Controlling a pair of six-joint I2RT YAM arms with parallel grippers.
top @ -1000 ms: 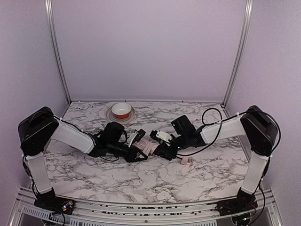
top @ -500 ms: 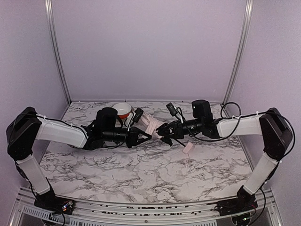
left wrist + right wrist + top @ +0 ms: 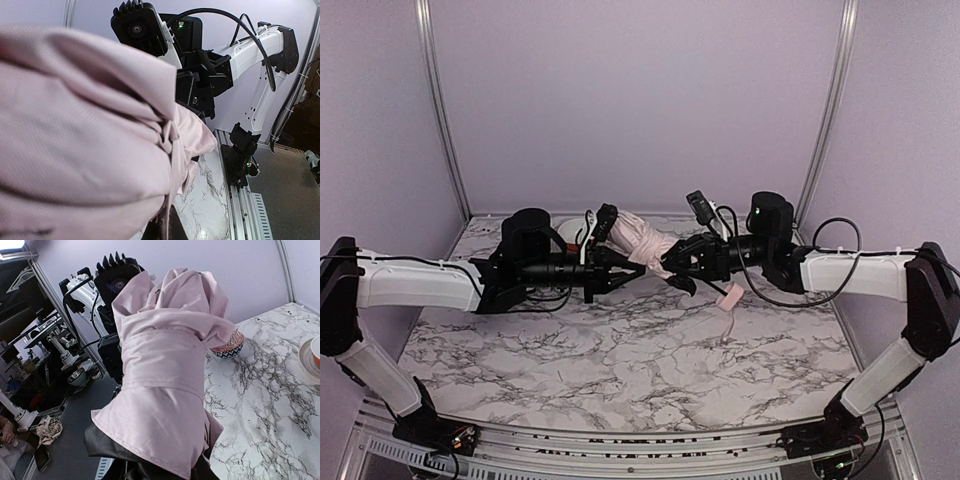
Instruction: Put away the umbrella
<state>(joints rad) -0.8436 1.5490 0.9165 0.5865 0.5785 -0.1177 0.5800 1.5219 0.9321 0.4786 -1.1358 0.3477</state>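
The umbrella [image 3: 645, 243] is a folded pale pink bundle held in the air above the middle of the table, between my two grippers. My left gripper [image 3: 623, 269] pinches its lower edge near the right end and my right gripper [image 3: 672, 264] grips its right end. Its small pink handle knob [image 3: 731, 297] sits below the right gripper on the end of the black shaft. In the left wrist view the pink fabric [image 3: 90, 125] fills most of the frame and leaves the jaw tips showing at the bottom. In the right wrist view the bundle [image 3: 170, 370] stands over the jaws, with black lining [image 3: 107, 447] at its base.
A white and red bowl on a plate [image 3: 563, 238] sits at the back left, mostly hidden behind the left arm; it also shows in the right wrist view [image 3: 314, 356]. A patterned bowl [image 3: 227, 347] stands on the marble table [image 3: 650, 360].
Both arms have risen from the table and stretched out level, lifting the umbrella off the surface. The handle knob left the table and is now in the air.
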